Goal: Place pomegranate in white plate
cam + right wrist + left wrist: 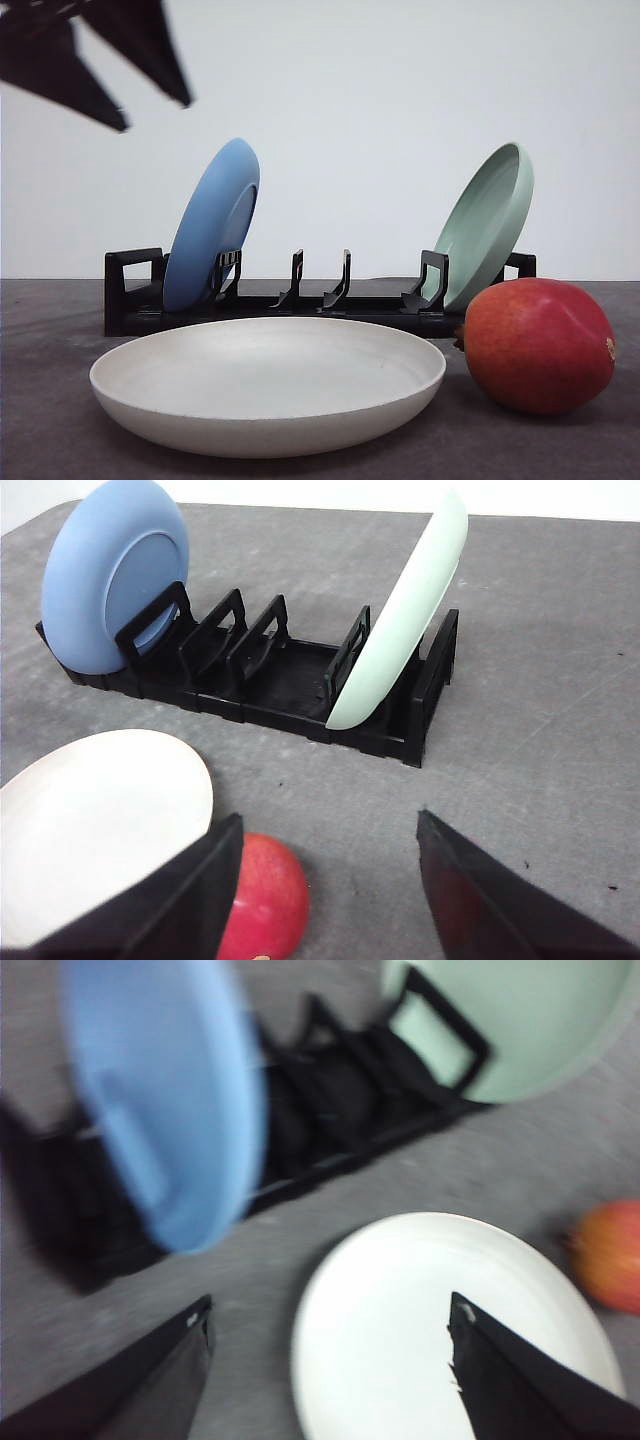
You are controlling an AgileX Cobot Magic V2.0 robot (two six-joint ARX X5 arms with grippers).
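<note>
Right jaws apart, empty, hovering over the pomegranate [262, 905], which sits on the tabletop [540, 680] just beside the white plate [95, 820]. Left jaws apart above the plate. We should centre on the fruit before closing; it may roll.

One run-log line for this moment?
pomegranate: on table, right of white plate, ungrasped | plate: empty | right gripper: open above fruit | left gripper: open over plate
</note>
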